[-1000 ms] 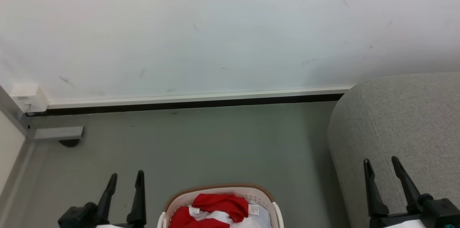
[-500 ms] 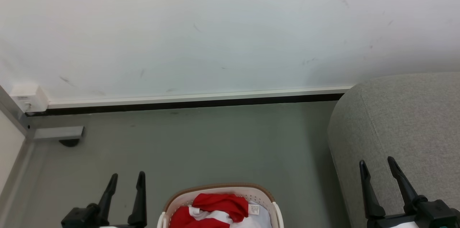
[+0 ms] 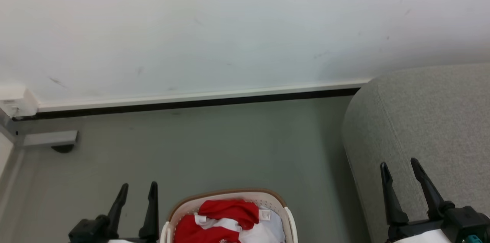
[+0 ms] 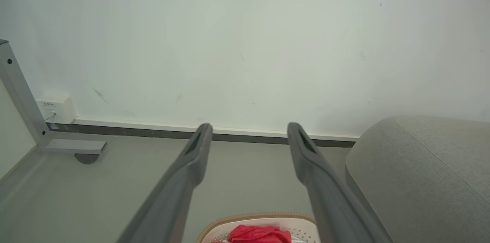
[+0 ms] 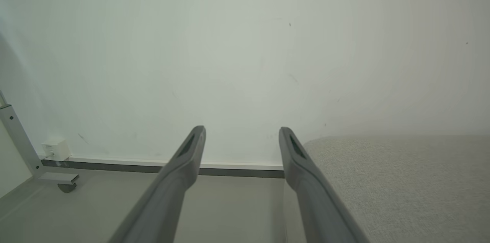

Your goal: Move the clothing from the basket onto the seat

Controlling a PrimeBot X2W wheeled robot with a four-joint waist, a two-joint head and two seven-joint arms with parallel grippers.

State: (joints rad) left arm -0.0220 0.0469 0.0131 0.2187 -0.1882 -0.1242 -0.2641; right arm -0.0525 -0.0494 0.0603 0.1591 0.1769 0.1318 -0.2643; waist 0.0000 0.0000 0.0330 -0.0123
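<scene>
A robot faces a pale wall (image 3: 229, 25) across a grey-green floor (image 3: 229, 139). At the bottom middle of the head view sits an oval cream basket (image 3: 226, 193) with a brown rim and perforated walls, cut off by the picture's lower edge. The clothing (image 3: 227, 212), red fabric with white trim and a small white label, lies bunched inside the basket. To the robot's right stands the seat (image 3: 428, 120), a large grey woven sofa with a rounded corner, its side just beside the basket with a strip of floor between them.

The left pincer (image 3: 139, 185) hangs at the lower left, just beside the basket's left edge, its two dark fingers spread apart and holding nothing. The right pincer (image 3: 399, 163) hangs at the lower right in front of the seat, fingers likewise spread and empty.

A dark baseboard (image 3: 191, 99) runs along the foot of the wall. At the far left, a small white box (image 3: 13, 101) sits on the wall above a grey metal foot (image 3: 49, 138).
</scene>
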